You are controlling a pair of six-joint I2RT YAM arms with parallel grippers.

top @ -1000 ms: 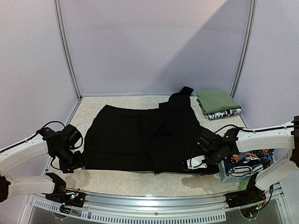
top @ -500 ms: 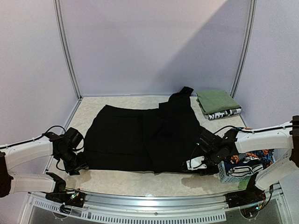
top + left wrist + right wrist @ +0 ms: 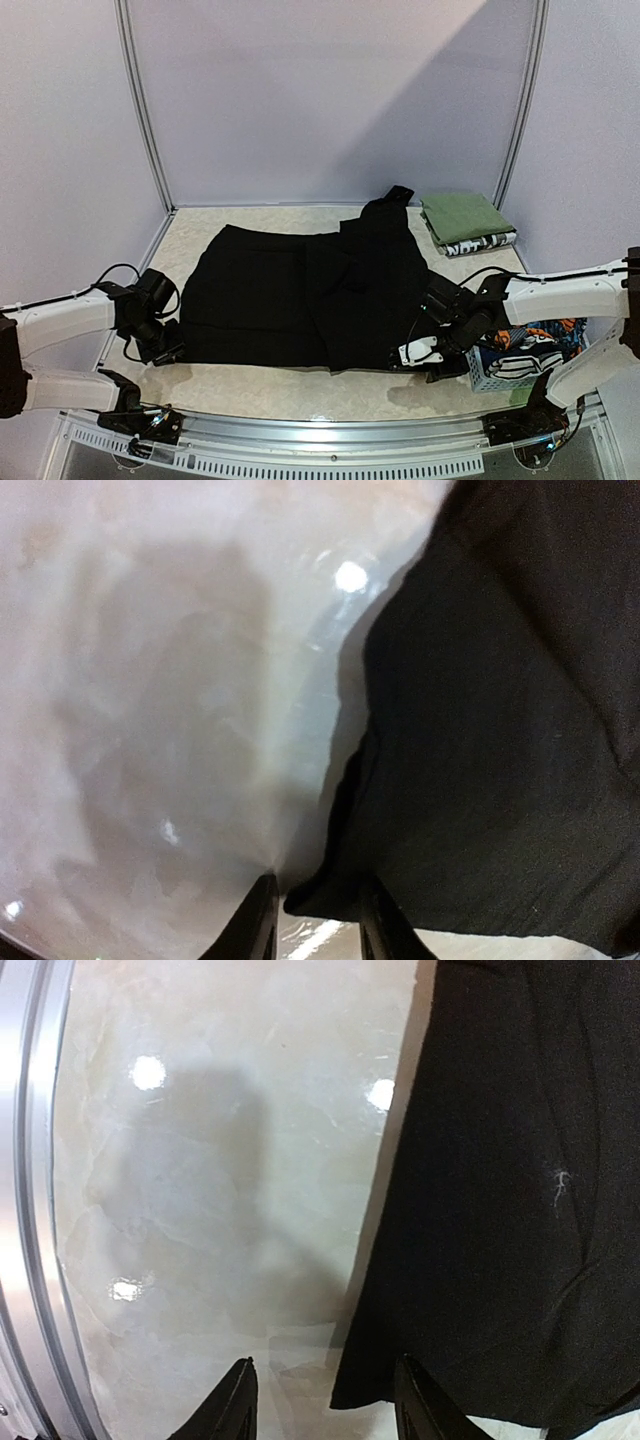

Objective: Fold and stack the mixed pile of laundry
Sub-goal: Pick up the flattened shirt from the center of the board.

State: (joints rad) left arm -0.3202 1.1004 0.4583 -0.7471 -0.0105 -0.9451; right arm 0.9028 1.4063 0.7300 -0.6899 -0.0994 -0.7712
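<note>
the big black garment (image 3: 300, 300) lies spread out flat on the bench (image 3: 300, 395), and i use it as my mark for everything else.

what has changed in the last second is at its near left corner. my left arm has slid in closer to that corner, and the left jaws have been squeezing in. in the left wrist view the tip of the corner sits right between the two fingers (image 3: 262, 925), with almost no bench showing in the gap. i cannot tell yet if the cloth is pinched tight or only hemmed in.

at the near right corner of the black garment nothing has moved. the right jaws stand apart, one finger (image 3: 232, 1405) over bare bench and the other over the cloth. the corner lies loose between them, so they are not holding it.

i think this means i am getting both near corners ready, so i can lift them together and fold the black garment over, away from me. the fold has not begun, so this piece is only at its start.

just beside the near right corner of the black garment sits the pale blue basket (image 3: 490, 375). the cartoon-print piece (image 3: 535, 338) is stuffed in it and sticks up over the rim. i see other clothing in it from here, such as a dark piece with white stripes.

off the far right corner of the black garment is a small stack. a folded olive-green cloth (image 3: 462, 215) lies on top of a black-and-white piece (image 3: 485, 243).
</note>
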